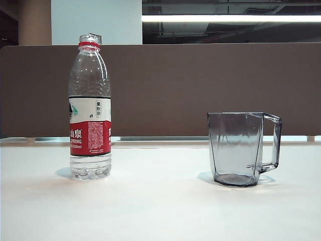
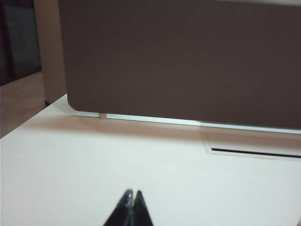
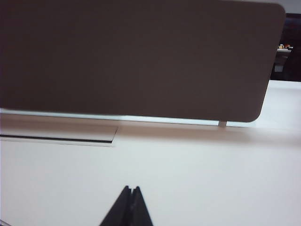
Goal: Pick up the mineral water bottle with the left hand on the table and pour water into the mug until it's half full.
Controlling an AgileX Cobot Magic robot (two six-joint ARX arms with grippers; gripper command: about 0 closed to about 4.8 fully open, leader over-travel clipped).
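From my remote station: the counter (image 1: 160, 211) lies open across the lower frame, with a wide gap between the mineral water bottle (image 1: 90, 108) at left and the mug (image 1: 241, 148) at right. A brown partition (image 1: 200, 85) walls off the far edge behind both.
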